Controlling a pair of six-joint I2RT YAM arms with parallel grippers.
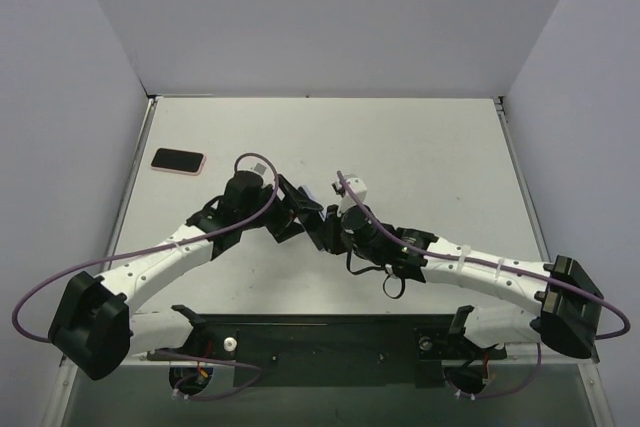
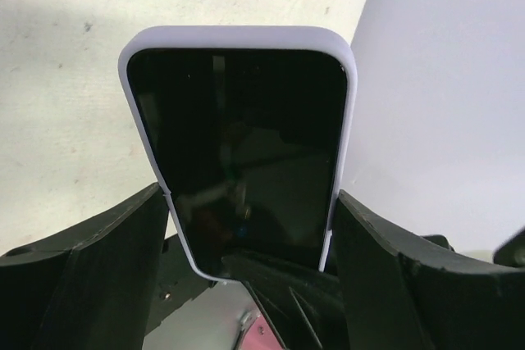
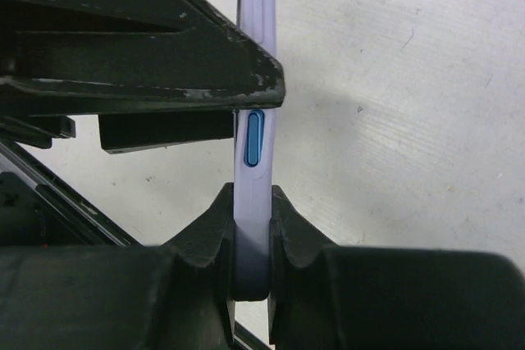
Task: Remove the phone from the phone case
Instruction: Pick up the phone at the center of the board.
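Note:
A phone with a dark screen (image 2: 238,153) sits in a lavender phone case (image 2: 238,37). It is held up off the table where the two arms meet. My left gripper (image 2: 250,198) is shut across the case's width, one finger on each long side. My right gripper (image 3: 253,211) is shut on the case's thin edge (image 3: 256,6), just below a blue side button (image 3: 254,138). In the top view the left gripper (image 1: 303,213) and right gripper (image 1: 330,227) are close together at the table's middle, and the phone is mostly hidden between them.
Another dark-screened phone with a pink rim (image 1: 178,160) lies flat at the far left of the white table (image 1: 420,147). White walls close in the table on the left, back and right. The left gripper's finger (image 3: 139,55) fills the upper left of the right wrist view.

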